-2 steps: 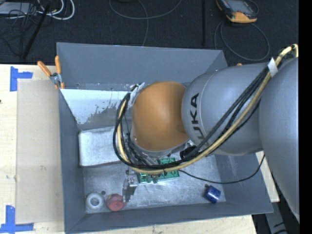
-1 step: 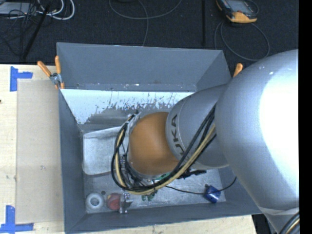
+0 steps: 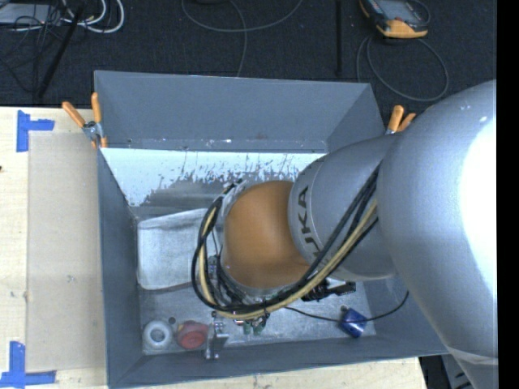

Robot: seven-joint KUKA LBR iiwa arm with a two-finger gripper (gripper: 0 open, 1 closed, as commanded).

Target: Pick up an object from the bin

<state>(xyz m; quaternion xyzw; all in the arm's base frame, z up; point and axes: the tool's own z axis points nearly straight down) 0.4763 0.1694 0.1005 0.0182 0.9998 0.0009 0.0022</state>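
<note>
Tool [image 3: 215,344] hangs just beside round red disc [image 3: 191,335].

**One Brand Mark, on the Arm**

The only legible writing was on the arm [image 3: 349,193]. Dark capital letters "KU", the start of a brand name, stood on the silver-grey link just beside the orange cover [image 3: 255,233], running sideways along the link's curved end. Black and yellow cables [image 3: 345,237] crossed the rest of the word. Nothing on the bin [image 3: 235,112] or its small things could be read.
</note>
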